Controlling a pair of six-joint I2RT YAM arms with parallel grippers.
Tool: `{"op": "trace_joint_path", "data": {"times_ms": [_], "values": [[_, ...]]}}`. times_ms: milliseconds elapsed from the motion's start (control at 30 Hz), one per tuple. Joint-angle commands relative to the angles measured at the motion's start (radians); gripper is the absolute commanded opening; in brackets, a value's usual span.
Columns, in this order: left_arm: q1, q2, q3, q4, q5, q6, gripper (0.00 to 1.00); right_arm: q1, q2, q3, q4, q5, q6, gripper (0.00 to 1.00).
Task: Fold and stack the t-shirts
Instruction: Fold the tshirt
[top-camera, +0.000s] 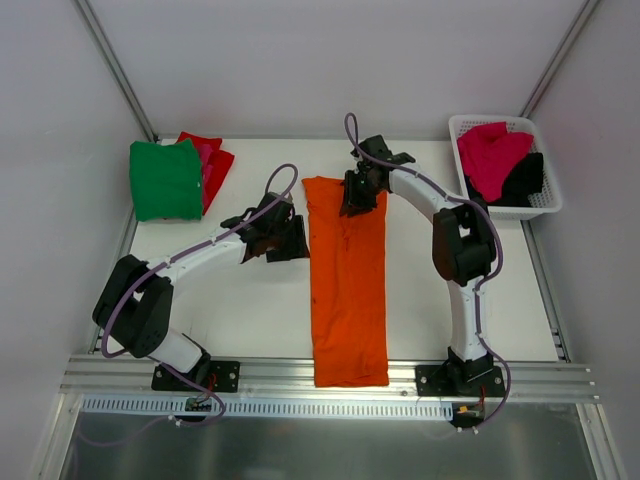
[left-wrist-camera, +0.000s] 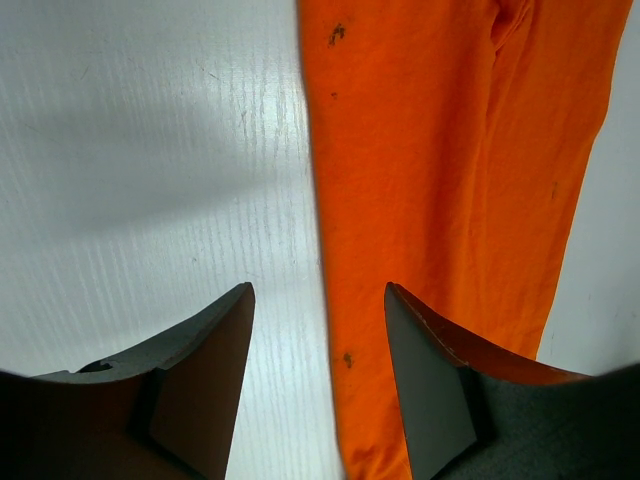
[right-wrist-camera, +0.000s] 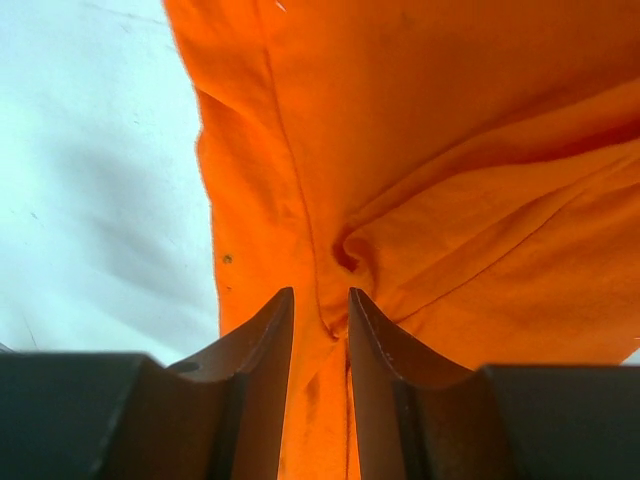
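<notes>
One orange t-shirt (top-camera: 346, 290) lies folded long on a white, pale-walled worktop (top-camera: 250, 320). Left of it: one green t-shirt (top-camera: 165, 180) over one red t-shirt (top-camera: 219, 166). Right: one basket (top-camera: 549, 205) holding one pink t-shirt (top-camera: 492, 155) and one black t-shirt (top-camera: 526, 180). Left gripper (left-wrist-camera: 318, 300) gapes at its edge; right gripper (right-wrist-camera: 321, 300) is part open just above its cloth.

Colours: orange t-shirt (top-camera: 347, 290) is plain bright orange with a few small dark specks. The green t-shirt (top-camera: 165, 180), red t-shirt (top-camera: 218, 165), magenta-pink t-shirt (top-camera: 492, 155) and black t-shirt (top-camera: 525, 180) are all solid single colours; the basket (top-camera: 545, 205) is white lattice. The table (top-camera: 240, 310) is white with faint grain; the arms (top-camera: 463, 310) are white with black joints and purple cables.
</notes>
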Motion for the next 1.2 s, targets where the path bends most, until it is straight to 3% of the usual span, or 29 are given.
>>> {"op": "trace_joint_path", "data": {"times_ms": [0, 1167], "values": [[0.010, -0.027, -0.008, 0.015, 0.020, 0.002, 0.55, 0.001, -0.013, 0.093, -0.056, 0.018, -0.028, 0.32], [0.016, -0.048, -0.035, 0.021, 0.028, -0.002, 0.55, -0.004, 0.040, 0.007, -0.048, 0.047, -0.046, 0.31]]}}
